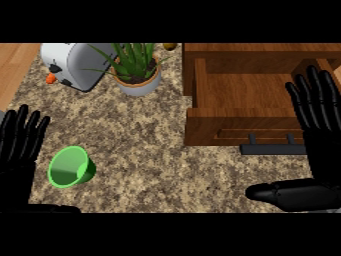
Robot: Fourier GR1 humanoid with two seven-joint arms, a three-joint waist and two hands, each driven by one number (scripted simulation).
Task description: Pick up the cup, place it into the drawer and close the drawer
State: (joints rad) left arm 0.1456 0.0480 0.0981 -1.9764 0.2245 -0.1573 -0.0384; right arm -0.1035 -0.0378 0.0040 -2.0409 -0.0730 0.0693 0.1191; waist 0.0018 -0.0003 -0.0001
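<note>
A green cup [71, 167] lies tipped on the speckled counter at the lower left, its mouth facing up and left. My left hand [10, 150] is open just left of it, fingers straight and pointing up, apart from the cup. The wooden drawer [239, 95] stands pulled open at the upper right, its inside bare, with a dark handle [272, 149] on its front. My right hand [324, 135] is open at the right edge, fingers straight over the drawer's right side, thumb stretched left below the handle.
A white toaster [73, 62] sits at the upper left. A potted plant [136, 70] in a grey pot stands beside it, left of the drawer. Wooden floor shows past the counter's left edge.
</note>
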